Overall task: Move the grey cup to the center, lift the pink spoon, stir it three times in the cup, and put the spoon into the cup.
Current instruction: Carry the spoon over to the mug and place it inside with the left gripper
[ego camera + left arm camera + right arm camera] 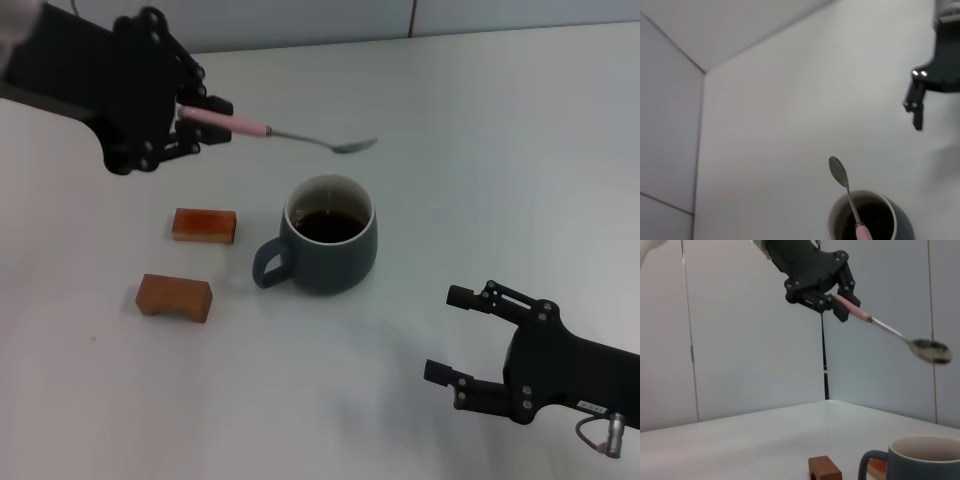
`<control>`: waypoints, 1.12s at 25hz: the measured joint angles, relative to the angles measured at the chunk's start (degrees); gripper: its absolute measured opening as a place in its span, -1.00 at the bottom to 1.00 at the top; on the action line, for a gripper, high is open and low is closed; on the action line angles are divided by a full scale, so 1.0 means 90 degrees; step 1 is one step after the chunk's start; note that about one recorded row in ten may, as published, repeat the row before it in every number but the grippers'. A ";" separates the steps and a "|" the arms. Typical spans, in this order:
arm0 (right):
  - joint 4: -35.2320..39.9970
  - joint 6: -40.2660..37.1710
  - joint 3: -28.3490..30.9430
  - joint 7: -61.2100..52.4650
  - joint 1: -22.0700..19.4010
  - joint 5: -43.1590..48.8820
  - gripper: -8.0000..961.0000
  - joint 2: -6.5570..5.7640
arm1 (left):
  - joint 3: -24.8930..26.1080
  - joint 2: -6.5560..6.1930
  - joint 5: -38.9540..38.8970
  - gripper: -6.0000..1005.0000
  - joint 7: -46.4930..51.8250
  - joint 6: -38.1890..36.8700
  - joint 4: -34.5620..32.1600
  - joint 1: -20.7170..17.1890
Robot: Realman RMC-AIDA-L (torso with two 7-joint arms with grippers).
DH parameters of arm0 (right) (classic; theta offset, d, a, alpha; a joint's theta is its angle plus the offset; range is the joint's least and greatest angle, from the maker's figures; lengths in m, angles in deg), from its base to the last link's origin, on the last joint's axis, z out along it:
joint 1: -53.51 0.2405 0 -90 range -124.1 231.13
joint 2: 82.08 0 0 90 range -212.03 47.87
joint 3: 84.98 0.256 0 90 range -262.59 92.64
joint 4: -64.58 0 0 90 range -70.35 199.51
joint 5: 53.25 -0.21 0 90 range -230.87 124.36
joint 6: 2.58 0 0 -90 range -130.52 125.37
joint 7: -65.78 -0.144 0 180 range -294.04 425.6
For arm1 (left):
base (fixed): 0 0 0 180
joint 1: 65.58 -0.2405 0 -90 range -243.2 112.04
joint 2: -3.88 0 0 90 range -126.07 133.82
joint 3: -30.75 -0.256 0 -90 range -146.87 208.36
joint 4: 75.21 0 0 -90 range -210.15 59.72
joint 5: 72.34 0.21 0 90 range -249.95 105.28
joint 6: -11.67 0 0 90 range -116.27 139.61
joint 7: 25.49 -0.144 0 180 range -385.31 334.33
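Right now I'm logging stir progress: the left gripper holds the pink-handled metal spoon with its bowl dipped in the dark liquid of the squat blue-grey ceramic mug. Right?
Not quite. The left gripper does hold the pink-handled metal spoon, but its bowl is in the air above the squat blue-grey ceramic mug, not dipped in the dark liquid. The right wrist view shows the gap plainly.

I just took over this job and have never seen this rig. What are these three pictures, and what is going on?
It is a robot with two arms. The head view looks down on a white table; the other two come from cameras on its wrists. The left gripper is shut on the pink spoon and holds it in the air above the grey cup, which has dark liquid in it. The right gripper waits open near the cup, holding nothing. Two orange-brown blocks lie beside the cup.
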 joint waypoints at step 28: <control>-0.0036 0.0017 -0.0042 0.0000 0.0056 0.0001 0.74 0.0011 | -0.2517 0.0080 0.2424 -0.70 -0.0122 0.0215 0.0008 0.0668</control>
